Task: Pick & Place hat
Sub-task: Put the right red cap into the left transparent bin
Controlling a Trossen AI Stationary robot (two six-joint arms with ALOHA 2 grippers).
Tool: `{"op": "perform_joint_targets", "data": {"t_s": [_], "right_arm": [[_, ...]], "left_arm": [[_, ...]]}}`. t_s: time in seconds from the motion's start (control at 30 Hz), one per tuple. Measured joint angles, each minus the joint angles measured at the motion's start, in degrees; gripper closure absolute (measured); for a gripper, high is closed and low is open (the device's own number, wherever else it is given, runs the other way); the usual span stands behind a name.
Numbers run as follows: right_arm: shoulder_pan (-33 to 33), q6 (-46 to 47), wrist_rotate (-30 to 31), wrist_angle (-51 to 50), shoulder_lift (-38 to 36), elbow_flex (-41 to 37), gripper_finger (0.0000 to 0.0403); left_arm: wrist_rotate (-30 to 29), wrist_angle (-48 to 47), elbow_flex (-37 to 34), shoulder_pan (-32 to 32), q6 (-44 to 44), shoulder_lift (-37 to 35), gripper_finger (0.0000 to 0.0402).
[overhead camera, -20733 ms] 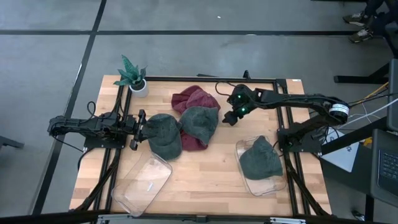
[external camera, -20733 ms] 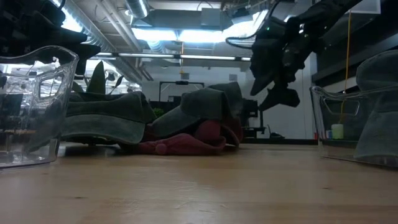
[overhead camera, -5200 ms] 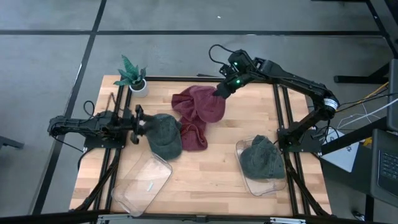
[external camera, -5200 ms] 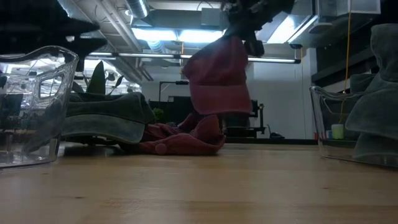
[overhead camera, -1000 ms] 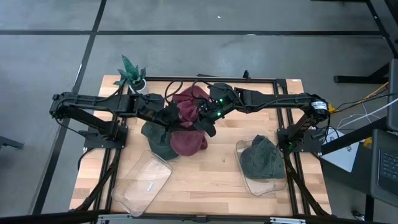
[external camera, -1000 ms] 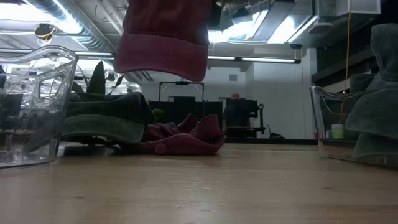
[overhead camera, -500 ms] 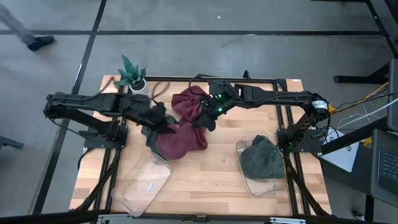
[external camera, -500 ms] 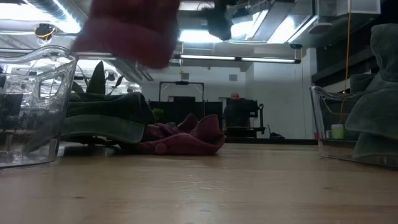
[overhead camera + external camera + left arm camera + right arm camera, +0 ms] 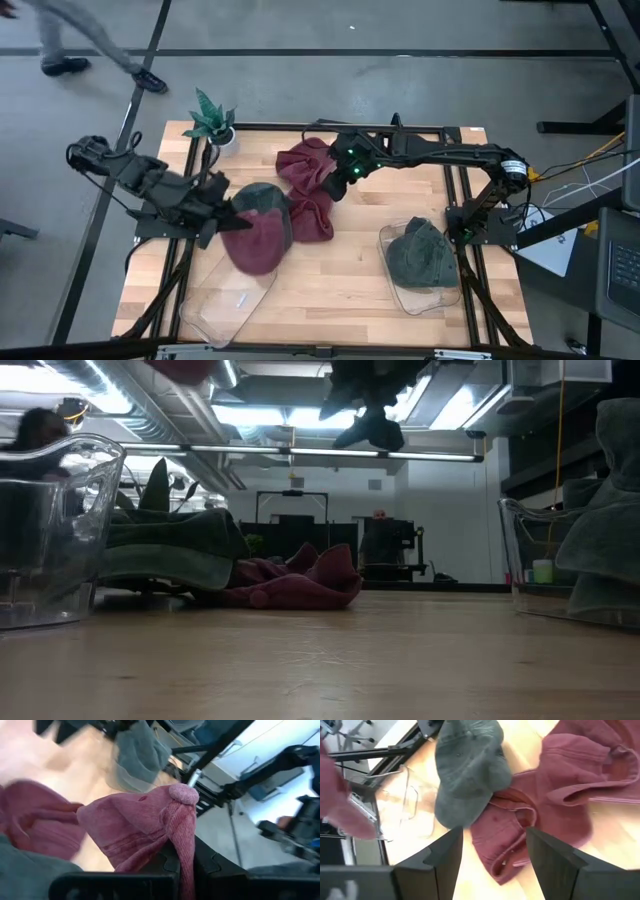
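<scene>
A dark red hat [image 9: 256, 244] hangs in the air over the far end of the left clear bin [image 9: 225, 296], with my left gripper [image 9: 222, 218] shut on it; it shows large in the left wrist view [image 9: 145, 830]. My right gripper [image 9: 340, 182] stands open above the heap of red hats [image 9: 312, 170], touching nothing. A green hat [image 9: 264, 197] lies flat on the table beside the heap. In the right wrist view the green hat [image 9: 470, 770] and the red heap [image 9: 555, 785] lie below the open fingers. My left gripper pinches a bunched fold of the red hat's cloth [image 9: 183, 851] between its two fingers [image 9: 171, 866]. The fingers come from the table's left. The hat is lifted clear of the table and reaches out beyond the fingertips, its rounded knob [image 9: 184, 794] at the far end.
The right clear bin [image 9: 440, 292] holds two more green hats [image 9: 420, 255]. A small potted plant [image 9: 212, 120] stands at the far left corner. Black frame rails run along both table sides. A person walks on the floor beyond the far left corner.
My left gripper has carried the red hat from the middle of the table toward the left and near edges, to over the left bin. The hat has come away from my right gripper, which has drawn back a little toward the far edge.
</scene>
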Motion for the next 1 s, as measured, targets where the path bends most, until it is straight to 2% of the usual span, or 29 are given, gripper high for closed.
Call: {"op": "perform_joint_targets", "data": {"t_s": [0.23,0.4,0.57,0.77,1.0], "right_arm": [[-1.5,-2.1,0.4,-2.4,0.0,0.0,0.0186],[-2.1,-3.0,5.0,-5.3,0.0,0.0,0.0186],[-2.1,-3.5,10.6,-9.0,0.0,0.0,0.0186],[-2.1,-3.9,13.6,-10.9,0.0,0.0,0.0186],[-2.1,-4.9,15.0,-11.3,0.0,0.0,0.0186]], "left_arm": [[-7.5,-1.5,0.0,-11.2,-10.9,0.0,0.0398],[-17.5,-5.5,0.0,-18.7,-18.2,0.0,0.0398],[-25.7,-5.6,0.0,-23.5,-20.5,0.0,0.0398],[-27.3,-6.7,1.4,-25.4,-21.8,1.8,0.0398],[-26.0,-13.4,8.4,-29.5,-24.6,6.4,0.0398]]}}
